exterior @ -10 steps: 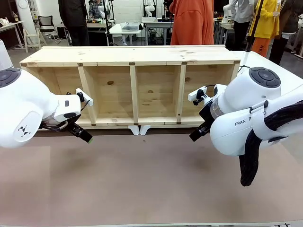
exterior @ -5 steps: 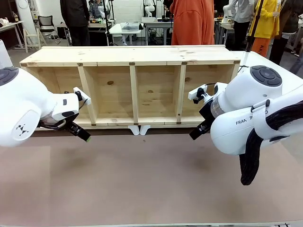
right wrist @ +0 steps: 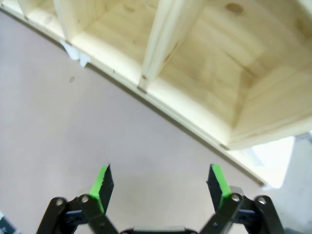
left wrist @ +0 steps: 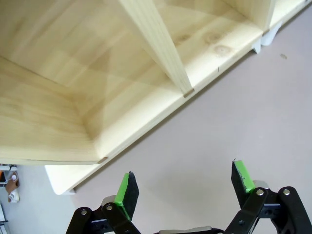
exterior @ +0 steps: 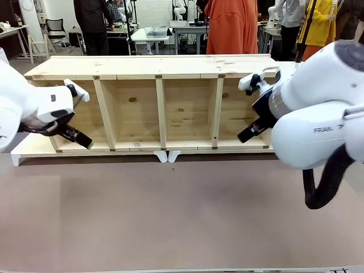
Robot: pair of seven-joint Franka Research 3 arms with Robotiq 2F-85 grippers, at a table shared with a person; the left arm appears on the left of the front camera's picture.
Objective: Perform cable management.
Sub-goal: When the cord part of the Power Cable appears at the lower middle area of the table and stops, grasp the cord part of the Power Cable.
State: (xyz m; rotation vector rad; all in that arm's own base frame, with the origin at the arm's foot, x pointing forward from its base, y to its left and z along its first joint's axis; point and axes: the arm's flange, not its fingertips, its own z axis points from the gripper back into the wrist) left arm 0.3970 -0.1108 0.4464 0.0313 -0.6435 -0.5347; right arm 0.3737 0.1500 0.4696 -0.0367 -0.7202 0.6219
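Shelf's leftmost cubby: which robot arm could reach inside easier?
Left. The open left gripper hangs just in front of that cubby, while the right gripper is at the other end of the shelf.

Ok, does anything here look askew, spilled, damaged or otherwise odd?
Nothing stands out. The long pale wooden four-compartment shelf sits level and undamaged on the brown table. The left end effector and right end effector are open, holding nothing.
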